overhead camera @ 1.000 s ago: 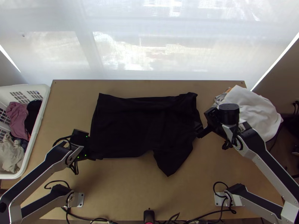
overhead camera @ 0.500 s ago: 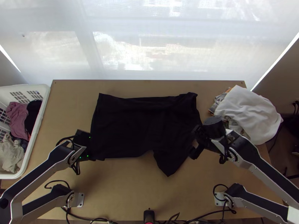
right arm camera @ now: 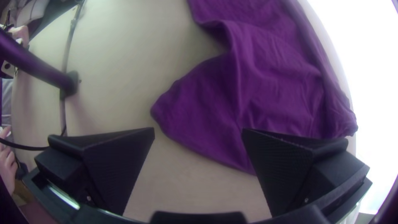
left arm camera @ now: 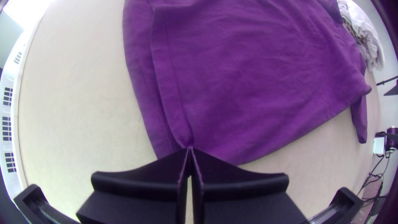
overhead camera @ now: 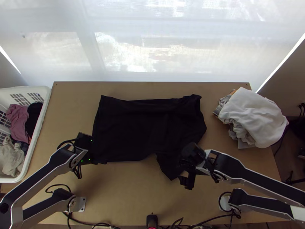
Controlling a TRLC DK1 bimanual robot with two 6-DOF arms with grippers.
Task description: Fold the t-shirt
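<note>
A dark t-shirt [overhead camera: 145, 126] lies spread on the table, one sleeve pointing toward the near edge; it looks purple in the wrist views. At the shirt's near left corner is my left gripper [overhead camera: 98, 162]. In the left wrist view my left gripper [left arm camera: 189, 150] is closed on the hem corner of the shirt [left arm camera: 248, 83]. Over the near sleeve stands my right gripper [overhead camera: 183, 179]. The right wrist view has my right gripper [right arm camera: 198, 132] open, its fingers wide apart, with the sleeve of the shirt [right arm camera: 203, 112] beyond and partly between them.
A white laundry basket [overhead camera: 38, 126] with clothes stands at the left edge. A pile of white and grey cloth [overhead camera: 253, 114] lies at the table's right side. Cables run along the near edge, and a person's hand [right arm camera: 7, 159] shows in the right wrist view.
My right gripper has left the shirt's right edge and moved left and toward the near side, over the sleeve. The left arm has barely shifted, and the shirt lies much as before.
</note>
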